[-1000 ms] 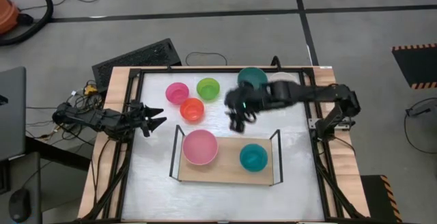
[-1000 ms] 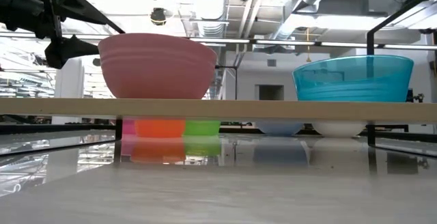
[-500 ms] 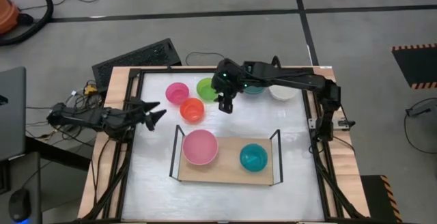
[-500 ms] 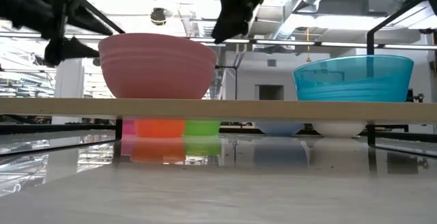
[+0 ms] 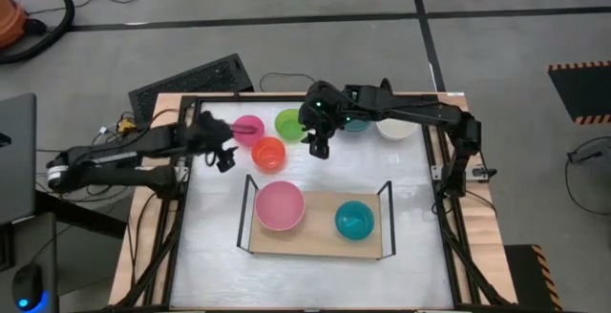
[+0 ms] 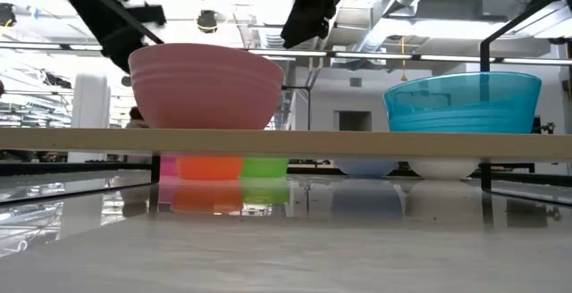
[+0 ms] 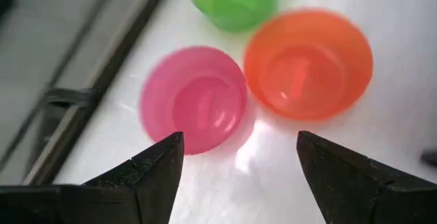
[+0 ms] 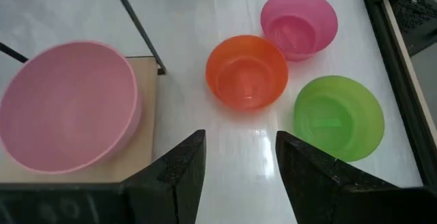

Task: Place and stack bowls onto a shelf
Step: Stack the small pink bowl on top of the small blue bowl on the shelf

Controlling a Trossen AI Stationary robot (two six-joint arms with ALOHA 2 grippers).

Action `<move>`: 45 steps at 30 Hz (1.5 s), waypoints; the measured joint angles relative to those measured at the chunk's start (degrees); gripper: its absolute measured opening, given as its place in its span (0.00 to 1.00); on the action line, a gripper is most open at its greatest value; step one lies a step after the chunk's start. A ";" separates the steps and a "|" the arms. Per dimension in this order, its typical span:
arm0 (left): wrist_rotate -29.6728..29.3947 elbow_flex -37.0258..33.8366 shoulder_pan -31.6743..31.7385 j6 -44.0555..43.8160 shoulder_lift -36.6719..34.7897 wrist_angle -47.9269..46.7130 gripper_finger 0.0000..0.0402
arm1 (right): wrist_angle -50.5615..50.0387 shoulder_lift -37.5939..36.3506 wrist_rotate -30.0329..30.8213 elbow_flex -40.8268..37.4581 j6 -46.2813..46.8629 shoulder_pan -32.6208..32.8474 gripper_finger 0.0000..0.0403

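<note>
Now my left gripper (image 5: 225, 157) hangs with fingers apart beside the small pink bowl (image 5: 248, 129); my right gripper (image 5: 318, 147), also apart, hovers near the green bowl (image 5: 289, 122).

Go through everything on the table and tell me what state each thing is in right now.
Left hand: open, empty, above small pink bowl.
Right hand: open, empty.
Orange bowl: upright, on table.
Green bowl: upright, on table.
Large pink bowl: upright, on shelf.
Teal bowl: upright, on shelf.

Two bowls (image 5: 280, 205) sit on the shelf (image 5: 320, 239); others lie behind it.
</note>
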 joint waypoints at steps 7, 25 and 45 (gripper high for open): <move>12.17 -0.39 13.52 17.74 8.09 2.40 0.67 | -0.76 -0.04 0.00 0.00 -0.93 0.46 0.50; 11.72 -0.42 19.37 33.78 31.14 11.78 0.64 | -5.57 -0.04 0.00 0.00 -3.57 0.29 0.50; 1.31 3.62 15.67 30.13 28.42 5.47 0.00 | -5.59 -0.04 0.07 0.00 -0.63 0.32 0.50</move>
